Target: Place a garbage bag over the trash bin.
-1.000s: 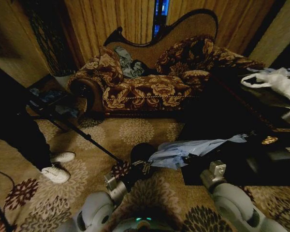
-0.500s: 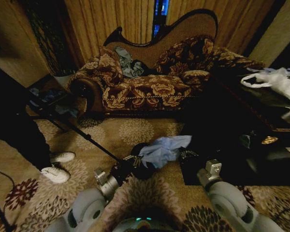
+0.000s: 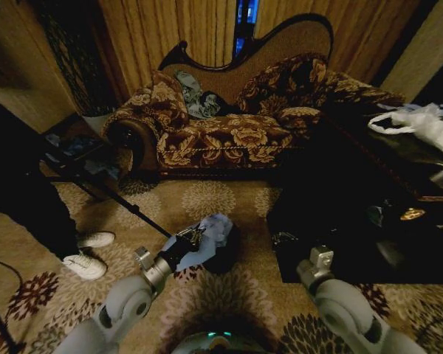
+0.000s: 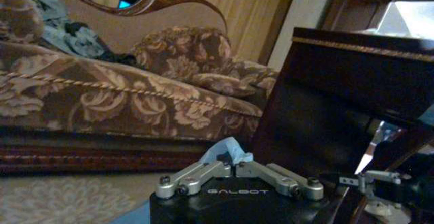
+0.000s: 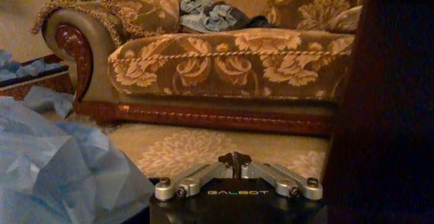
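Your left hand [image 3: 194,237] is clenched on the garbage bag [image 3: 209,233], which lies bunched over the trash bin [image 3: 225,258] on the carpet [image 3: 207,199]. Your right hand [image 5: 234,159] is pinched closed on nothing, beside the dark cabinet [image 3: 340,221].
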{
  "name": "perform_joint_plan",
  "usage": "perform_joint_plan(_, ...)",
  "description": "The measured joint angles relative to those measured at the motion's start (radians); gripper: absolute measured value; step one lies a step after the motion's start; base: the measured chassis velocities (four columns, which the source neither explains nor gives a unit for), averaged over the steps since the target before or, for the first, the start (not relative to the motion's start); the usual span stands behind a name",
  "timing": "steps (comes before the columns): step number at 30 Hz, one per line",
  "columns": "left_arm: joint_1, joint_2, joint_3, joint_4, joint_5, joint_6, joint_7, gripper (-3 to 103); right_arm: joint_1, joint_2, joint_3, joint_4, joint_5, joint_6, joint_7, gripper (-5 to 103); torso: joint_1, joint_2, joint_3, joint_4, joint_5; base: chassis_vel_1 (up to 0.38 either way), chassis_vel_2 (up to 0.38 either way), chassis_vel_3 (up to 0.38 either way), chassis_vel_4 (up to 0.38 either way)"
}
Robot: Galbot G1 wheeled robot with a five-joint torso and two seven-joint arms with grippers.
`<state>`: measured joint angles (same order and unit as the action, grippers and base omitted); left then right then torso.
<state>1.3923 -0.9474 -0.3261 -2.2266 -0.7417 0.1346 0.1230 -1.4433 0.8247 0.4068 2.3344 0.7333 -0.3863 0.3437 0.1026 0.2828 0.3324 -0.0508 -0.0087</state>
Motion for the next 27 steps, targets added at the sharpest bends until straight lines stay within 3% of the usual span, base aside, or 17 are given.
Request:
perform_joint_plan(12, -0.134, 0.021, 0.068, -0.042, -0.083, 0.043, -0.003, 0, -0.06, 0.032, 0.066, 0.052, 0.0, 0.001, -0.024, 0, 0.0, 0.0, 0.0, -0.0001, 0.0002, 0.0, 0.0, 0.0, 0.0)
perform_joint_plan(14, -0.15, 0.027, 0.067, -0.011, -0.095, 0.033, 0.023, 0, -0.065, 0.043, 0.063, 0.054, -0.005, 0.001, -0.029, 0, 0.0, 0.0, 0.0, -0.0001, 0.0, 0.0, 0.0, 0.0, 0.0)
perform_joint_plan(17, -0.198, 0.058, 0.059, 0.079, -0.147, 0.015, 0.149, 0, -0.072, 0.065, 0.054, 0.054, -0.019, -0.003, -0.034, -3, 0.0, 0.0, 0.0, 0.0, 0.0001, 0.0, 0.0, 0.0, 0.0)
perform_joint_plan(18, -0.226, 0.073, 0.059, 0.117, -0.16, 0.002, 0.213, 0, -0.075, 0.068, 0.058, 0.053, -0.019, -0.006, -0.046, 1, 0.0, 0.0, 0.0, 0.0, -0.0001, 0.0, 0.0, 0.0, 0.0)
perform_joint_plan(19, -0.226, 0.073, 0.059, 0.117, -0.16, 0.002, 0.213, 0, -0.075, 0.068, 0.058, 0.053, -0.019, -0.006, -0.046, 1, 0.0, 0.0, 0.0, 0.0, -0.0001, 0.0, 0.0, 0.0, 0.0)
perform_joint_plan(21, -0.281, 0.089, 0.065, 0.157, -0.189, -0.012, 0.282, 0, -0.079, 0.069, 0.074, 0.053, -0.011, -0.01, -0.068, 12, 0.0, 0.0, 0.0, -0.0001, -0.0001, 0.0, 0.0, 0.0, 0.0)
perform_joint_plan(24, -0.32, 0.091, 0.074, 0.166, -0.224, -0.012, 0.312, 0, -0.08, 0.066, 0.079, 0.06, 0.013, -0.011, -0.07, 18, 0.0, 0.0, 0.0, -0.0001, 0.0002, 0.0, 0.0, 0.0, 0.0)
perform_joint_plan(25, -0.343, 0.088, 0.081, 0.172, -0.238, -0.013, 0.326, 0, -0.081, 0.065, 0.079, 0.068, 0.034, -0.014, -0.07, 28, 0.0, 0.0, 0.0, -0.0001, 0.0001, 0.0, 0.0, 0.0, 0.0)
perform_joint_plan(27, -0.359, 0.084, 0.086, 0.177, -0.243, -0.015, 0.335, 0, -0.081, 0.067, 0.075, 0.07, 0.044, -0.017, -0.07, 33, 0.0, 0.0, 0.0, -0.0001, -0.0001, 0.0, 0.0, 0.0, 0.0)
